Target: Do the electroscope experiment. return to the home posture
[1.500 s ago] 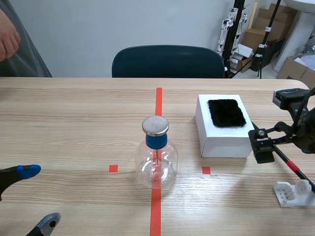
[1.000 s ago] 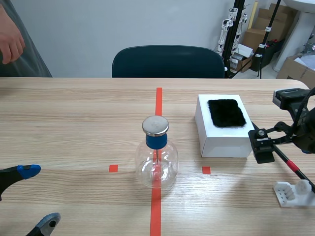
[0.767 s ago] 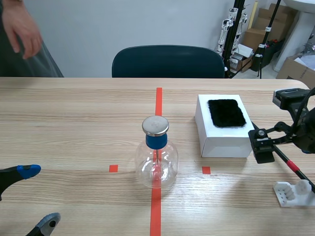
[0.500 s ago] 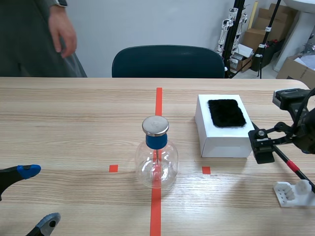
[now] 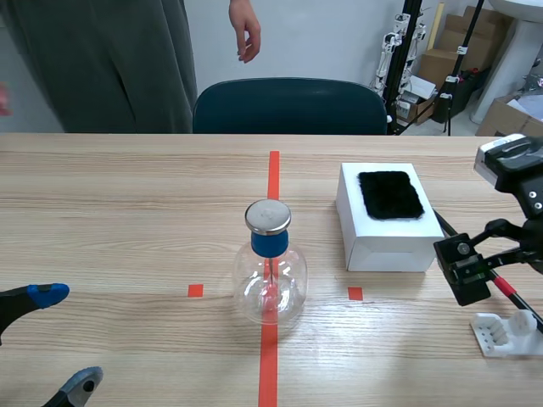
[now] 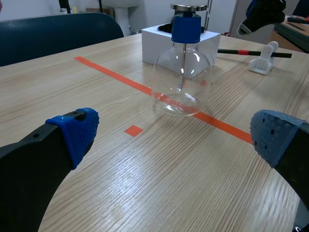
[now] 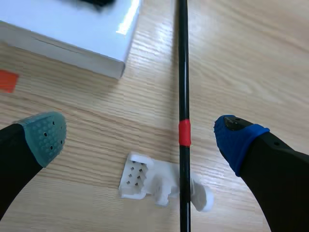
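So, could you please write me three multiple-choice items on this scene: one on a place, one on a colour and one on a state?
1. Where does the flask stand?
A. on the tape line
B. on the white box
C. on the chair

2. What colour is the band on the rod?
A. blue
B. red
C. yellow

3. How is the right hand?
A. shut on the rod
B. open, holding nothing
C. shut on the flask

Answers: 1 A, the tape runs under the flask's base. 2 B, the band shows red in the right wrist view. 3 B, it is spread wide over the rod and touches nothing.
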`<state>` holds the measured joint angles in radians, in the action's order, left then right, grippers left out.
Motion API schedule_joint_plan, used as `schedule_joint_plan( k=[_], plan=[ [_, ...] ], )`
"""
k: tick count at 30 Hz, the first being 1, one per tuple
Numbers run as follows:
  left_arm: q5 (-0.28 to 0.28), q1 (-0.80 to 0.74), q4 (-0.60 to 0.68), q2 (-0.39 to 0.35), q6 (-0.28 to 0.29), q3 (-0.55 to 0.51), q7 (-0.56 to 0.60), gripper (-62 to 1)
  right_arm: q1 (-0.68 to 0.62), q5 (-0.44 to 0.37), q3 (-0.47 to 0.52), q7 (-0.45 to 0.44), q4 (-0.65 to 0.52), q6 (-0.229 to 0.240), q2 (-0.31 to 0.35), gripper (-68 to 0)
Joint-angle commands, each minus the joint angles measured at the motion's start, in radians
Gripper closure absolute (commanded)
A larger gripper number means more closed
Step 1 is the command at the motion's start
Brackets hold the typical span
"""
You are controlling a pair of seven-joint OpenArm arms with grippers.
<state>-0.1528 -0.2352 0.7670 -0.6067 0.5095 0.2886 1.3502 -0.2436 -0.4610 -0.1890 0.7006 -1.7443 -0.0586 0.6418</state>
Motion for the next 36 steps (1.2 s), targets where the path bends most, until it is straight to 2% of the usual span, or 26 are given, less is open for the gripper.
schedule_joint_plan(
  k=[1, 6, 8, 9, 12, 14, 18, 20, 22, 24, 25, 27, 29, 31, 34, 35, 36],
  plan=[
    [0.019, 0.002, 0.029, -0.035, 0.013, 0.0, 0.029, -62.3, -0.052, 0.001, 0.045, -0.057, -0.033, 0.0, 0.024, -63.2],
    [0.041, -0.006, 0.079, -0.099, 0.037, 0.0, 0.031, -62.3, -0.222, 0.001, 0.12, -0.289, -0.114, 0.011, 0.049, -63.2],
    [0.045, -0.015, 0.113, -0.132, 0.036, 0.0, 0.031, -62.3, -0.286, 0.008, 0.15, -0.37, -0.142, 0.042, 0.048, -63.2],
    [0.044, -0.02, 0.132, -0.148, 0.036, 0.0, 0.03, -60.4, -0.317, 0.008, 0.164, -0.408, -0.156, 0.062, 0.048, -63.2],
    [0.046, -0.035, 0.197, -0.2, 0.036, 0.0, 0.019, -47.3, -0.398, 0.008, 0.192, -0.506, -0.196, 0.108, 0.048, -63.2],
    [0.058, -0.047, 0.248, -0.23, 0.036, 0.0, -0.026, -41.6, -0.444, 0.008, 0.201, -0.557, -0.227, 0.113, 0.051, -63.2],
    [0.063, -0.062, 0.344, -0.273, 0.027, 0.0, -0.129, -22.5, -0.526, 0.024, 0.204, -0.648, -0.293, 0.113, 0.069, -63.2],
    [0.063, -0.065, 0.391, -0.29, 0.019, 0.0, -0.175, -18.5, -0.565, 0.029, 0.204, -0.695, -0.328, 0.113, 0.083, -63.2],
    [0.073, -0.067, 0.432, -0.3, 0.006, 0.0, -0.214, -17.3, -0.596, 0.031, 0.204, -0.743, -0.36, 0.113, 0.09, -63.2],
    [0.105, -0.067, 0.471, -0.304, -0.009, 0.0, -0.269, -15.7, -0.617, 0.031, 0.204, -0.776, -0.383, 0.136, 0.09, -63.2],
    [0.117, -0.067, 0.491, -0.306, -0.024, 0.0, -0.298, -15.5, -0.624, 0.031, 0.204, -0.79, -0.388, 0.163, 0.09, -63.2],
    [0.136, -0.067, 0.535, -0.306, -0.037, 0.0, -0.36, -15.5, -0.624, 0.031, 0.204, -0.805, -0.389, 0.248, 0.09, -63.2],
    [0.135, -0.067, 0.587, -0.306, -0.055, 0.0, -0.427, -15.5, -0.624, 0.031, 0.203, -0.806, -0.389, 0.317, 0.09, -63.2],
    [0.143, -0.067, 0.639, -0.306, -0.065, 0.0, -0.5, -15.5, -0.625, 0.031, 0.203, -0.823, -0.388, 0.369, 0.089, -63.2],
    [0.177, -0.067, 0.72, -0.306, -0.103, 0.0, -0.633, -15.7, -0.64, 0.031, 0.2, -0.88, -0.388, 0.381, 0.09, -63.2],
    [0.188, -0.067, 0.747, -0.305, -0.108, 0.0, -0.687, -17.6, -0.649, 0.041, 0.2, -0.907, -0.388, 0.381, 0.09, -63.2],
    [0.195, -0.067, 0.768, -0.305, -0.108, 0.0, -0.737, -22.5, -0.659, 0.061, 0.2, -0.927, -0.388, 0.381, 0.09, -63.2]
  ],
)
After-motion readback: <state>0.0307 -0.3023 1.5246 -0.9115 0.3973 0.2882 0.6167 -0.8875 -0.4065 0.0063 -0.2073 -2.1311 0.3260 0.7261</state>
